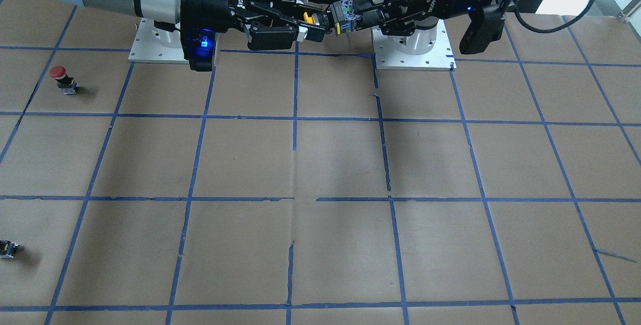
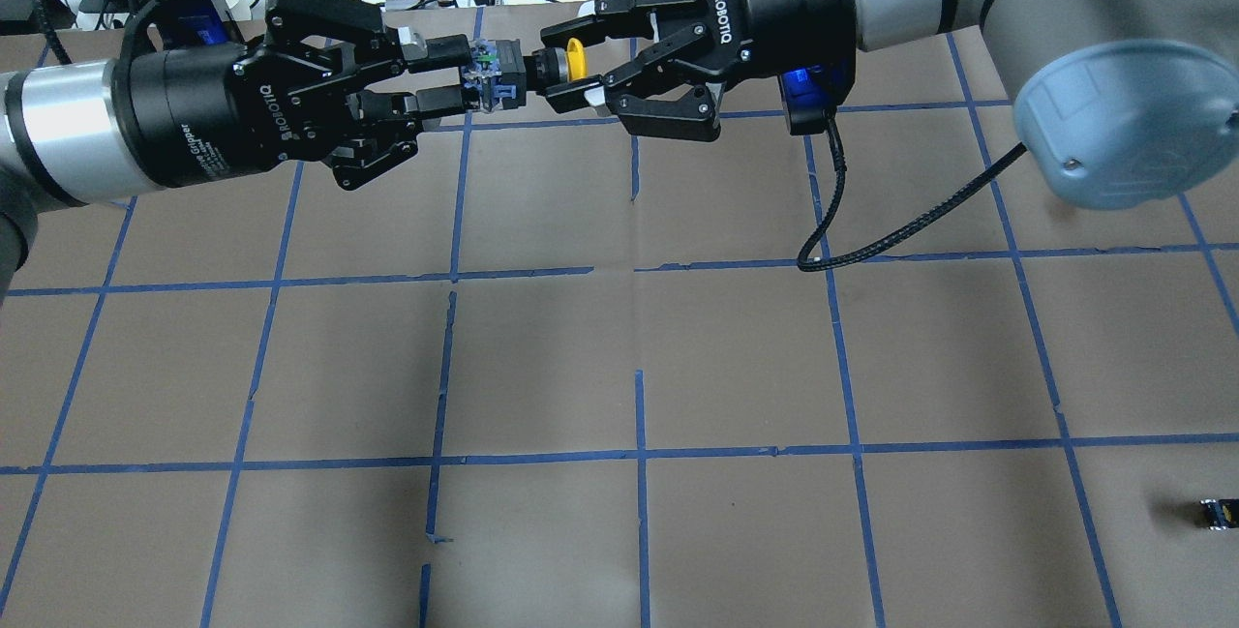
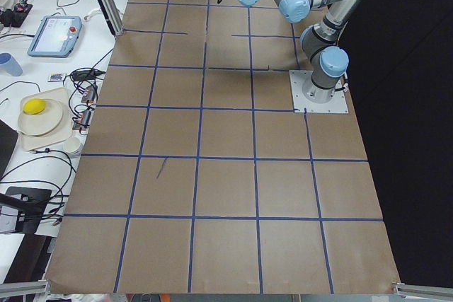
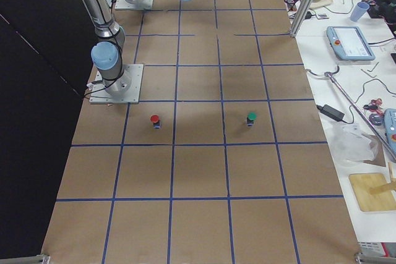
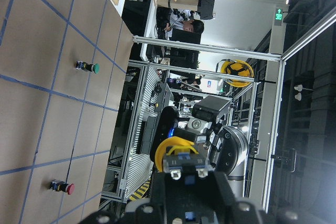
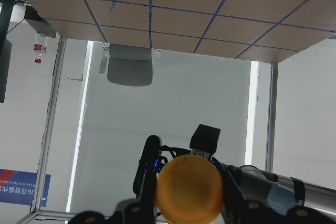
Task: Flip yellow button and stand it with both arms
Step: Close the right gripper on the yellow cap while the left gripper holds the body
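Note:
The yellow button (image 2: 575,62) is held in the air, lying sideways between my two grippers, above the far middle of the table. My left gripper (image 2: 476,76) is shut on its black-grey switch body, which also shows in the front view (image 1: 345,14). My right gripper (image 2: 561,65) comes from the opposite side, its fingers pressed on either side of the yellow cap (image 1: 309,18). The cap fills the bottom of the right wrist view (image 6: 190,187). In the left wrist view (image 5: 176,150) it shows behind the body.
A red-capped button (image 1: 59,72) stands on the table on my right side. A green-capped button (image 4: 251,117) stands further out. Only its small switch block (image 2: 1218,512) shows at the left edge of the front view. The arm bases (image 1: 413,49) are bolted at the back.

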You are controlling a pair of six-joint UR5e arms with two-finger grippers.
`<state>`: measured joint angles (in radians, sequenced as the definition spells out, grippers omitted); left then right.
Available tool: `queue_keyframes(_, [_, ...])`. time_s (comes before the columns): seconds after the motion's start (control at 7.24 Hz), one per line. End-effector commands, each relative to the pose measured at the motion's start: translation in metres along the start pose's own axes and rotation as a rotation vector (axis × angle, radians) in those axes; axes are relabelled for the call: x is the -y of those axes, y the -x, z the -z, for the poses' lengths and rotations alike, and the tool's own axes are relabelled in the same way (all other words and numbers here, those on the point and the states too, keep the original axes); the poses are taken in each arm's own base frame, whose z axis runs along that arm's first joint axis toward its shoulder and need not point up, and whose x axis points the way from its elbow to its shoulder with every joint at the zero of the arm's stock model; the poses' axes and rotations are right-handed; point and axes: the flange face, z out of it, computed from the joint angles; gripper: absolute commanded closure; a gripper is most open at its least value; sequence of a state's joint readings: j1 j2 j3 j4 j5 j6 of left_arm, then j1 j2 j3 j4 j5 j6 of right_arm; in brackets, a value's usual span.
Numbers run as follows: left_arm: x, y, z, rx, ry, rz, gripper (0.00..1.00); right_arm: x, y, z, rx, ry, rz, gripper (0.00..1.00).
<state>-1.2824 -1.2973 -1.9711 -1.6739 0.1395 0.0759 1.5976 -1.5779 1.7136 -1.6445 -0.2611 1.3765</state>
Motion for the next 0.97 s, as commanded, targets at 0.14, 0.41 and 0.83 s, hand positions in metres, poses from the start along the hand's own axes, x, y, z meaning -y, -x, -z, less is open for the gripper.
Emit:
queue_keyframes(0.14, [-0.001,0.001,0.0,0.011,0.001,0.002,0.1,-0.003,0.0,0.001,0.004,0.015,-0.001,0.94])
queue_keyframes(0.41, [-0.003,0.0,0.0,0.014,0.001,-0.001,0.0,-0.003,0.002,0.002,0.008,0.015,-0.006,0.94])
queue_keyframes(0.83, [-0.002,0.002,0.0,0.034,0.003,0.022,0.0,0.01,0.019,0.052,0.104,-0.057,0.061,0.95])
